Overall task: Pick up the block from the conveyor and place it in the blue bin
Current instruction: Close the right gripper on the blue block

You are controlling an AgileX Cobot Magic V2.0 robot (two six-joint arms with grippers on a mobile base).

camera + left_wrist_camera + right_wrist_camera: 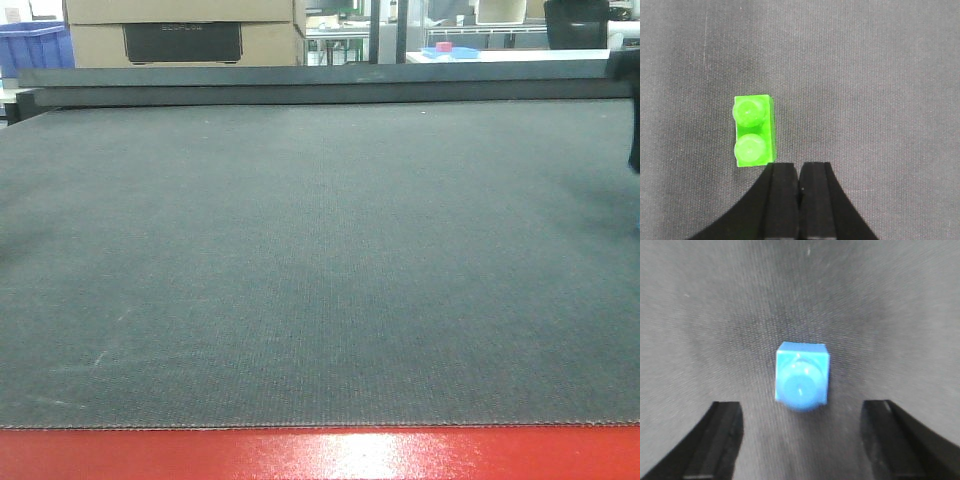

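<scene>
Blue block (801,382) sits mid-frame on the conveyor (890,315), between the wide-spread fingers of my right gripper (801,412). My left gripper (799,172) is pinched closed beside a green brick (754,131). If I descend off-centre, I could nudge the block away.

Matt woven conveyor (320,270), glossy red frame (320,455), smooth plastic block (802,382).

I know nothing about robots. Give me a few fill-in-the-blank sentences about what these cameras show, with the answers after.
1. The right pincer, with the blue block lying ahead of it, stands ___.
2. The brick beside the shut left pincer is coloured ___.
3. The blue block has ___ stud on top.
4. The frame at the near edge of the conveyor belt is painted ___.
Missing words: open; green; one; red.
</scene>
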